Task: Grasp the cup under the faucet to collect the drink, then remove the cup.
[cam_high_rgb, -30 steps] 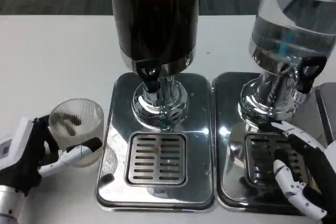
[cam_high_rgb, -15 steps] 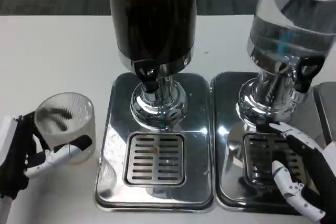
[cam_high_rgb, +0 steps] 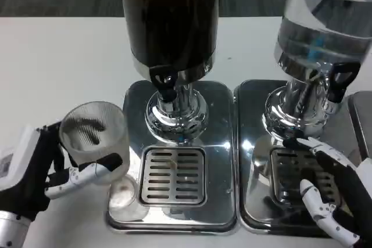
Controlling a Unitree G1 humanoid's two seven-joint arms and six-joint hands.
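Clear ribbed cup (cam_high_rgb: 96, 137) held in left hand (cam_high_rgb: 43, 169), fingers wrapped round its side, at left edge of steel drip tray (cam_high_rgb: 174, 161), left of and short of black faucet (cam_high_rgb: 164, 85) on dark dispenser (cam_high_rgb: 170, 15). Right hand (cam_high_rgb: 331, 193) holds nothing, fingers spread, right of tray

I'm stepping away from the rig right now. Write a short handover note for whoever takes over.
Left hand holds the clear ribbed cup, empty, at the left edge of the dark-drink dispenser's steel base, beside the drip grate.
Right hand, holding nothing, lies over the water dispenser's base.
Done: cup grasped.
Left: set it under the black faucet, fill, remove.
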